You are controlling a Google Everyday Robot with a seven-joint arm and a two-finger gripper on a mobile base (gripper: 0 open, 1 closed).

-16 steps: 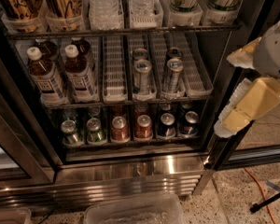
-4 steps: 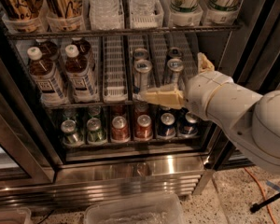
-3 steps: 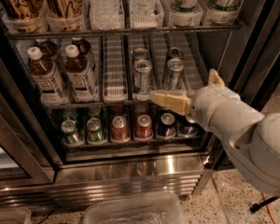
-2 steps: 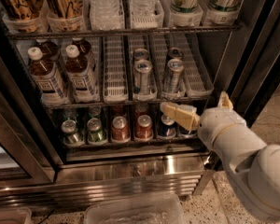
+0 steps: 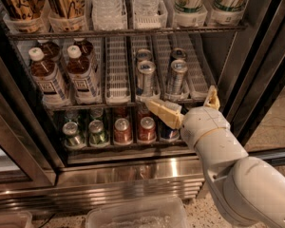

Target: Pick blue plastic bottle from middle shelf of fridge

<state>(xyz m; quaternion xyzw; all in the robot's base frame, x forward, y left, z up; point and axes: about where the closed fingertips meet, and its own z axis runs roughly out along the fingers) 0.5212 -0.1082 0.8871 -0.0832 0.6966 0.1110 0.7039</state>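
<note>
Tool (image 5: 179,99): fingers spread wide, empty, shifted back left along the middle shelf (image 5: 117,72) front, beneath the cans (image 5: 145,76). Blue plastic bottle (image 5: 83,79): shelf's left end, untouched; you need more leftward travel.

It looks like a shop or canteen corner, not a home. The fridge (image 5: 133,175) is a tall display cooler with black door frames, wire racks and a shiny steel base. On its middle shelf (image 5: 118,70), white lane trays line up cans (image 5: 145,75) and bottles (image 5: 83,75) in rows. A speckled hard floor (image 5: 275,141) lies beside the fridge. The tool (image 5: 180,96), fingers spread, hangs before the fridge's lower right.
</note>
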